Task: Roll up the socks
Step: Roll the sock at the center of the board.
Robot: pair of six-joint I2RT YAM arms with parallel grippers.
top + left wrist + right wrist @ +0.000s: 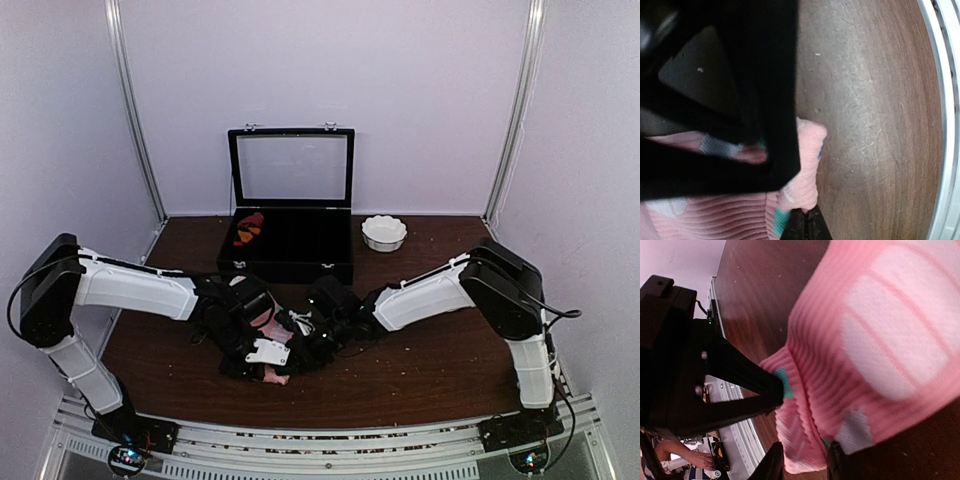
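Holding pink sock (272, 328) bunched where the two grippers meet, lower centre of the overhead view, on the brown table (430, 350).
Left gripper (805, 227): jaws closed on a folded edge of the sock beside a mint patch. Right gripper (805, 462): jaws a little apart, pink fabric lying in the gap. Open black box (290, 245) at upper centre holds a red and orange bundle (248, 228) at its left; white bowl (384, 232) just right of it.
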